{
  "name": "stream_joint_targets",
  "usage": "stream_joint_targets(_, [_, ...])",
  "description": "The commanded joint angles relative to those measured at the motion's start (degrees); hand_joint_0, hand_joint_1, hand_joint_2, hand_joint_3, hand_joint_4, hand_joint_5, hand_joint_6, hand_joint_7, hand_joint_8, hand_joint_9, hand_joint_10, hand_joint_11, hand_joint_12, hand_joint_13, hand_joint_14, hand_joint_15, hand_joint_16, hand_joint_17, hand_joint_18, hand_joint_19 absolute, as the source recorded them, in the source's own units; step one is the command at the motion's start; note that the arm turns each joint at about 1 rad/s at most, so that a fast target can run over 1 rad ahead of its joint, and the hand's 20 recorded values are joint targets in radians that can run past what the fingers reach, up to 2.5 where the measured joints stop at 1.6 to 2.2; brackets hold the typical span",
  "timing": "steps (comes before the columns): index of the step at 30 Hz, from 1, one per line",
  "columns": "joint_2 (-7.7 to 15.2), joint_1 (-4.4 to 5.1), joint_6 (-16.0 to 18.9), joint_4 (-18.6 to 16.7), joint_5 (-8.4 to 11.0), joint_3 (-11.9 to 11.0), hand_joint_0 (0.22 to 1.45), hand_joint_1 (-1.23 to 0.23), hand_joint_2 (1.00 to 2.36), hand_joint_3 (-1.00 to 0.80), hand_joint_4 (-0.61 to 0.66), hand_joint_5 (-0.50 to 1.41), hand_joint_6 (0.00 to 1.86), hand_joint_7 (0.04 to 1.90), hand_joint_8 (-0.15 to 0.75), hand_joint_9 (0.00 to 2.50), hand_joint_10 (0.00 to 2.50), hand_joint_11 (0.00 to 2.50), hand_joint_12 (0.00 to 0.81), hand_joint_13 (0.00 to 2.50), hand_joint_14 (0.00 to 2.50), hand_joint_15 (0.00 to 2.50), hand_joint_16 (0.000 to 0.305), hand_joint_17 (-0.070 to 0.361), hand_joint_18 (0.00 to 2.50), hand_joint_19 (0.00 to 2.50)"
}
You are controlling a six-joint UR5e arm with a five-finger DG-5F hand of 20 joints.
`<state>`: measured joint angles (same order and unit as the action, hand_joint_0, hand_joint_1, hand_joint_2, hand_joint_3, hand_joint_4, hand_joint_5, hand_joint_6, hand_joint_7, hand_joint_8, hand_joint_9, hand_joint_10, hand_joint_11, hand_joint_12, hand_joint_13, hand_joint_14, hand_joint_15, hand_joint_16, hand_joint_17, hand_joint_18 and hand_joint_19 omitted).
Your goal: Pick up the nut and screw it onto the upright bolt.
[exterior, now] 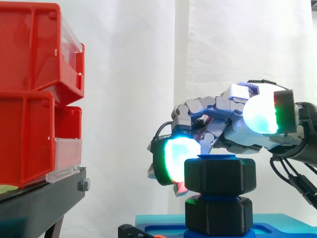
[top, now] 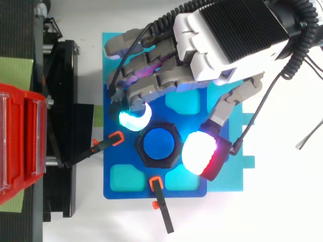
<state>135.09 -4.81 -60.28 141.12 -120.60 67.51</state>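
Black hex nut point(exterior: 220, 174) is sitting on the upright blue bolt point(top: 158, 143), its hole axis pointing straight up, right above a second black hex piece point(exterior: 218, 215). The hand point(top: 227, 35) is hovering over it, and I can't tell if it's actually gripping. Red bins point(exterior: 29, 99) are standing well off left, leaving open room, while orange-tipped clamps point(top: 117, 137) are crowding the blue plate's point(top: 126, 194) edge.

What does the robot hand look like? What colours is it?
The robot hand has a white shell with a black ribbed panel on its back. Its chunky grey fingers are built from blocky segments. Its fingertips are thick rounded pads that glow white and cyan, with green and red at the edges.
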Motion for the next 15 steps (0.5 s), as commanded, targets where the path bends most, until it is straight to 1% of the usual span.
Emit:
stream_joint_targets(1, [0.0, -0.37, 0.0, -0.8, -0.43, 0.0, 0.48, -0.23, 1.0, -0.5, 0.12, -0.01, 0.75, 1.11, 0.289, 1.08, 0.0, 0.0, 0.258, 0.8, 0.0, 0.01, 0.02, 0.045, 0.47, 0.0])
stream_joint_targets(3, [0.0, -0.72, 0.0, -1.4, -0.69, 0.0, 0.48, -0.23, 1.0, -0.5, 0.1, 0.0, 0.77, 1.08, 0.278, 1.16, 0.0, 0.0, 0.24, 0.87, 0.0, 0.03, 0.019, 0.042, 0.53, 0.0])
stream_joint_targets(5, [0.0, -0.9, 0.0, -1.6, -0.87, 0.0, 0.49, -0.23, 1.0, -0.5, 0.08, 0.01, 0.78, 1.07, 0.267, 1.31, 0.0, 0.03, 0.227, 0.98, 0.0, 0.07, 0.017, 0.037, 0.66, 0.0])
stream_joint_targets(6, [0.0, -0.99, 0.0, -1.7, -0.95, 0.0, 0.49, -0.23, 1.0, -0.5, 0.08, 0.01, 0.78, 1.07, 0.266, 1.32, 0.0, 0.04, 0.225, 0.98, 0.0, 0.07, 0.016, 0.037, 0.66, 0.0])
stream_joint_targets(9, [0.0, -1.16, 0.0, -1.9, -1.22, 0.0, 0.49, -0.24, 1.0, -0.5, 0.07, 0.01, 0.79, 1.06, 0.251, 1.47, 0.0, 0.12, 0.212, 1.1, 0.0, 0.12, 0.015, 0.033, 0.75, 0.0])
stream_joint_targets(11, [0.0, -1.51, 0.0, -2.1, -1.39, 0.1, 0.49, -0.24, 1.0, -0.5, 0.06, 0.02, 0.79, 1.05, 0.228, 1.59, 0.01, 0.22, 0.201, 1.17, 0.01, 0.15, 0.013, 0.029, 0.84, 0.0])
stream_joint_targets(12, [0.0, -1.6, 0.0, -2.1, -1.48, 0.0, 0.49, -0.25, 1.0, -0.5, 0.06, 0.02, 0.79, 1.05, 0.226, 1.6, 0.01, 0.22, 0.201, 1.19, 0.01, 0.15, 0.013, 0.029, 0.85, 0.01])
stream_joint_targets(13, [0.0, -1.69, 0.0, -2.1, -1.57, 0.0, 0.49, -0.25, 1.0, -0.5, 0.06, 0.02, 0.79, 1.03, 0.219, 1.68, 0.01, 0.28, 0.193, 1.23, 0.01, 0.17, 0.012, 0.027, 0.87, 0.04])
stream_joint_targets(15, [0.0, -1.87, 0.0, -2.4, -1.75, 0.0, 0.49, -0.25, 1.0, -0.5, 0.07, 0.02, 0.79, 1.03, 0.219, 1.73, 0.01, 0.34, 0.193, 1.27, 0.01, 0.19, 0.011, 0.025, 0.91, 0.07])
